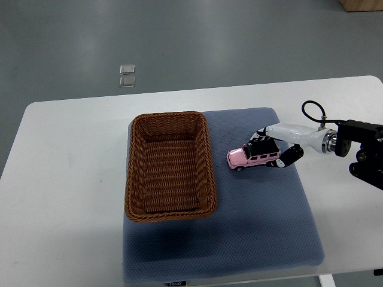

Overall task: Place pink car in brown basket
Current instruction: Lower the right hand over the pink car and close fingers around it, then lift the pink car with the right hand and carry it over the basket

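You see mat (263,233) on bench (66,197). Basket (169,167) on mat's left part. Car (254,157) on mat, right of basket, apart from it. Right hand (276,148) at car's right end, arm entering from right edge.

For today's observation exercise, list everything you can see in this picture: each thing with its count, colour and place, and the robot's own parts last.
basket: one, brown wicker, nothing in it, on the left part of the mat.
car: one, pink with a black roof, on the mat, right of the basket and apart from it.
mat: one, blue-grey, on the table under basket and car.
table: one, white, fills most of the view.
floor tiles: two small clear squares on the grey floor beyond the table.
right hand: one, white and black, comes in from the right edge, fingers around the car's rear.
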### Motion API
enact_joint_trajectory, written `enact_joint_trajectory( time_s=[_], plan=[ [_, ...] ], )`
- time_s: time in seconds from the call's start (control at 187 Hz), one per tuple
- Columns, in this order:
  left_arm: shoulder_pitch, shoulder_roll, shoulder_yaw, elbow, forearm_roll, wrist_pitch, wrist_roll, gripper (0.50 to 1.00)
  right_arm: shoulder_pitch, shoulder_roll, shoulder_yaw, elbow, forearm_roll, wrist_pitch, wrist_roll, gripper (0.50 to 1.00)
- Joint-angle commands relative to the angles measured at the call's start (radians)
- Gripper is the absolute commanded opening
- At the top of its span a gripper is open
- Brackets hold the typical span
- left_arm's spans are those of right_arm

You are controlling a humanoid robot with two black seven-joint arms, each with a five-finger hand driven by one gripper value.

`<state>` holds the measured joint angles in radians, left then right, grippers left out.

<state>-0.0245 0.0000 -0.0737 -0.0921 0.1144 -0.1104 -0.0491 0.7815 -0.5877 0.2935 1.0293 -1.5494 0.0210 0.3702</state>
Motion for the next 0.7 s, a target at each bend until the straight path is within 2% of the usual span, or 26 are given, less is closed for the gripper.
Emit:
enact_joint_trajectory(
  time_s=[0.0, 0.225, 0.525, 0.696],
  plan=[
    [0.000, 0.000, 0.000, 0.000, 0.001, 0.000, 0.000, 1.000, 0.001, -0.001, 0.001, -0.005, 0.000, -0.015, 0.001, 0.500],
    [0.000, 0.000, 0.000, 0.000, -0.001, 0.000, 0.000, 1.000, 0.005, -0.014, 0.016, -0.005, 0.006, -0.128, 0.007, 0.500],
    [0.000, 0.000, -0.001, 0.000, -0.001, 0.000, 0.000, 1.000, 0.136, -0.001, 0.053, -0.005, 0.045, -0.139, 0.013, 0.500],
    [0.000, 0.000, -0.003, 0.002, -0.001, 0.000, 0.000, 1.000, 0.226, 0.081, 0.046, -0.005, 0.049, -0.130, 0.015, 0.500]
  ],
)
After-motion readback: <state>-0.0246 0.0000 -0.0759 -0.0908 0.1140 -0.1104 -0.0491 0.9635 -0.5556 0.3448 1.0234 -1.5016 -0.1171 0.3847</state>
